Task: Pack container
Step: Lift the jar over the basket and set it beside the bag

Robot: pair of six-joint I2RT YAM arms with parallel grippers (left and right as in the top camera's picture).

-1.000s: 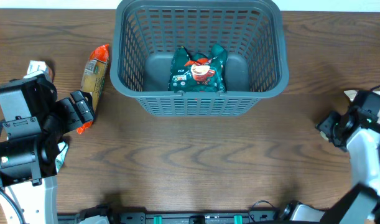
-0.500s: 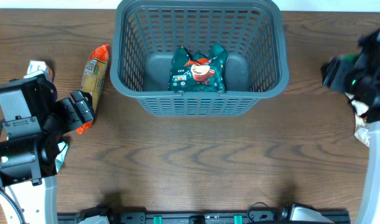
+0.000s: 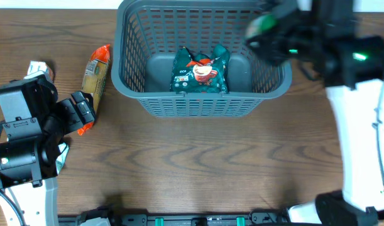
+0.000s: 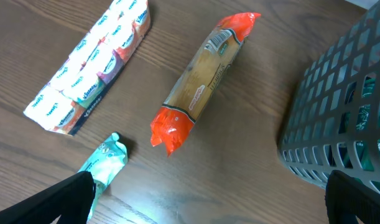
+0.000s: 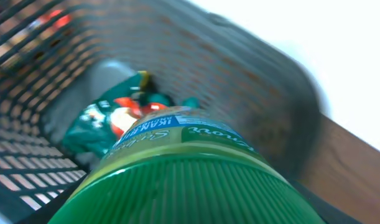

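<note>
The container, a large dark grey lattice basket, stands at the back middle and holds a green snack bag. My right gripper hangs over the basket's right rim, shut on a green-lidded jar that fills the right wrist view. Past the jar that view shows the basket's inside and the green bag. My left gripper is open and empty, low over the table left of the basket, next to an orange-ended yellow packet.
In the left wrist view the yellow packet lies diagonally. A pack of tissues lies to its left. A teal sachet lies by my left finger. The basket corner is at the right.
My right arm has swung from the table's right side up and left to over the basket's right rim, carrying the jar. The left arm has not moved.
</note>
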